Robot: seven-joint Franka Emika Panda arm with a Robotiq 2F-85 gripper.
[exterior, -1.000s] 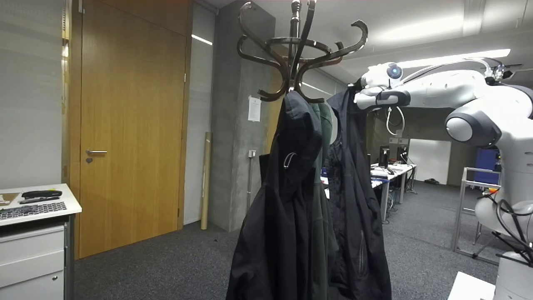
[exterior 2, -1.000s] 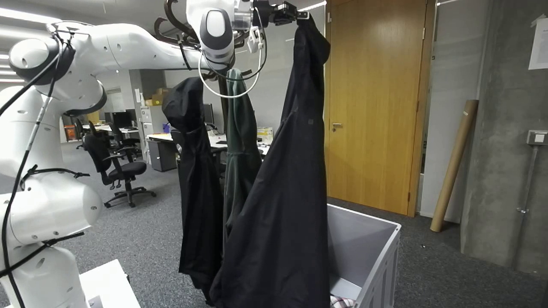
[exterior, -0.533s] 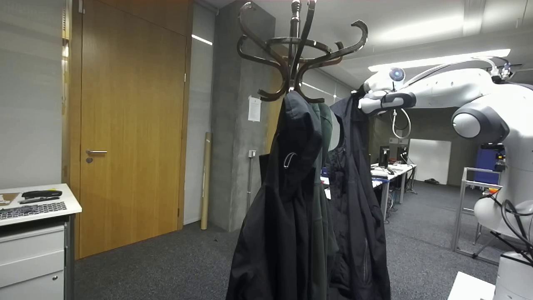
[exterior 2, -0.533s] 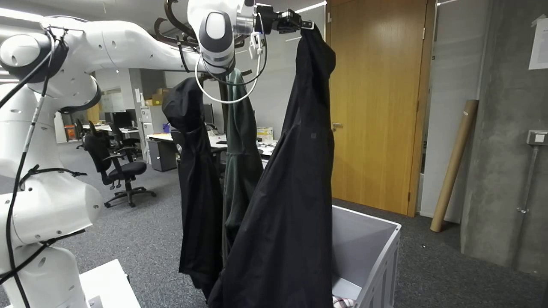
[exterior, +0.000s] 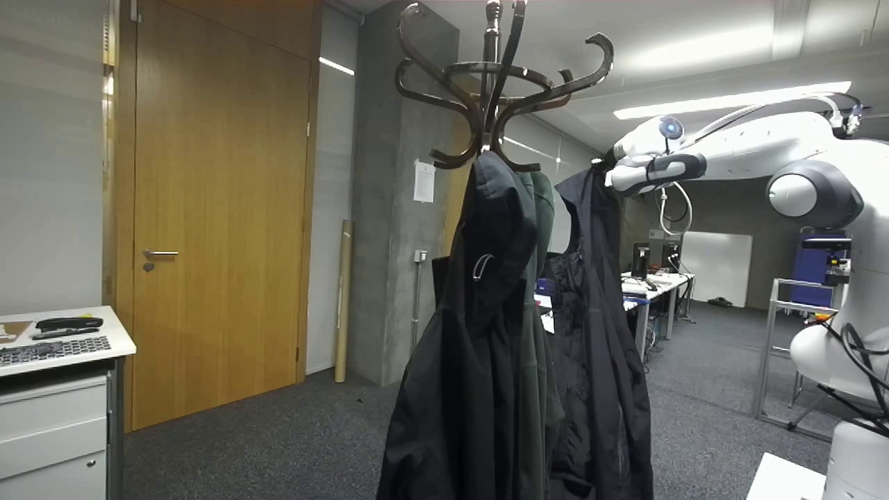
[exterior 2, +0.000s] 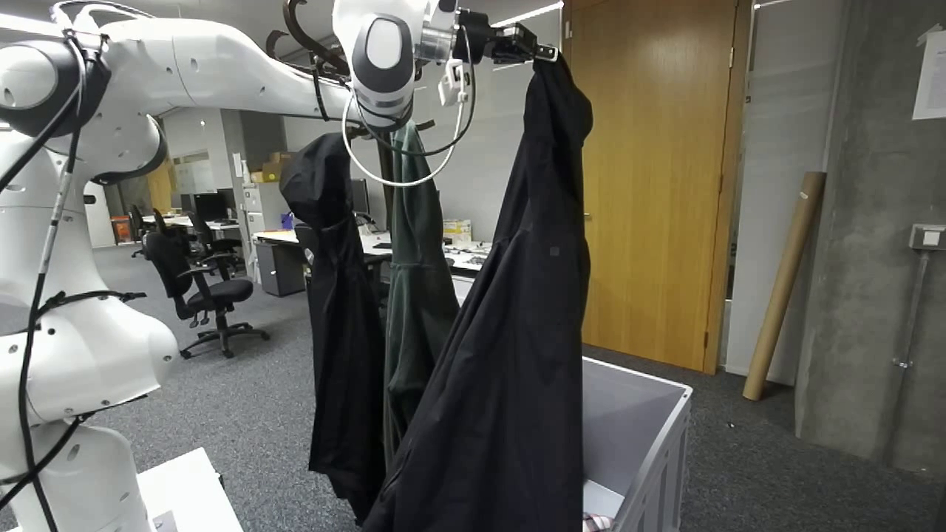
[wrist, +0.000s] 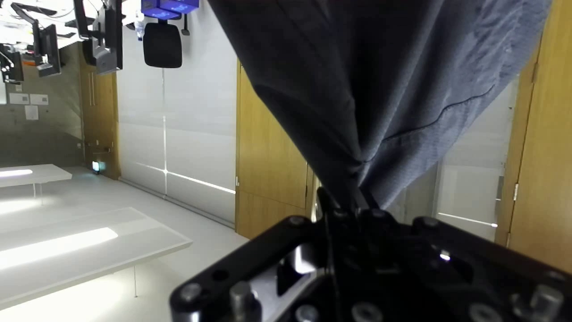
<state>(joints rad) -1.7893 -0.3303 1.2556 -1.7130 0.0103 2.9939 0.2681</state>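
Observation:
My gripper is shut on the top of a black jacket. The jacket hangs straight down from the fingertips, its lower end out of frame. In the wrist view the gripper pinches gathered dark cloth. The held jacket also shows in an exterior view, where the arm's wrist partly hides the gripper. Beside it, a green garment and another black hooded jacket hang from a dark coat rack. The held jacket overlaps the green garment in both exterior views.
A grey bin stands behind the held jacket, with plaid cloth inside. A wooden door, a leaning cardboard tube and a concrete column are behind. A white desk stands at one side.
The gripper and the held jacket have moved down and to the right in both exterior views. The other hanging garments and the rack have stayed in place.

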